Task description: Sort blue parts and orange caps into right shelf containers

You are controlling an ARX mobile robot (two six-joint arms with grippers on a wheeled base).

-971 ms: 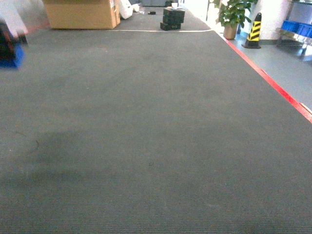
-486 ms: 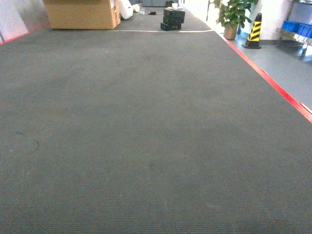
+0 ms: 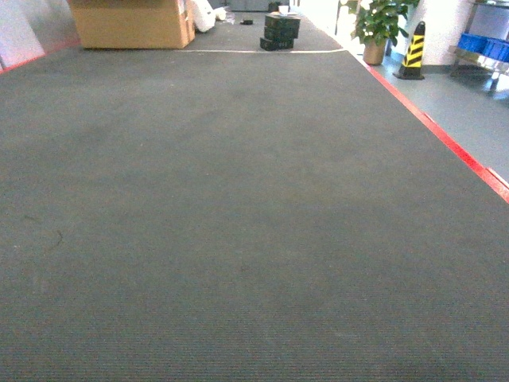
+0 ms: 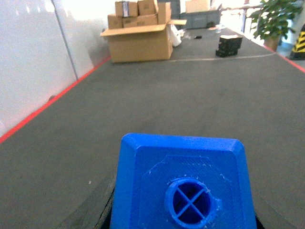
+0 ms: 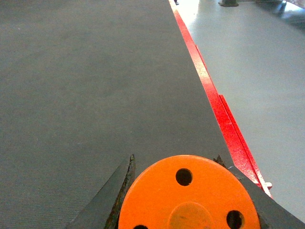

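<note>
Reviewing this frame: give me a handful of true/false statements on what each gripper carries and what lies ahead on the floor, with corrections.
1. The left gripper holds a blue part. True.
2. The right gripper is empty. False: it is shut on an orange cap, whose holed top fills the bottom of the right wrist view.
3. A striped traffic cone stands beside a potted plant at the far right of the head view. True.
4. The open cardboard box sits on the grey floor right of the red line. False: it sits on the dark carpet, far left.
5. Both arms show in the head view. False: neither is visible there.
</note>
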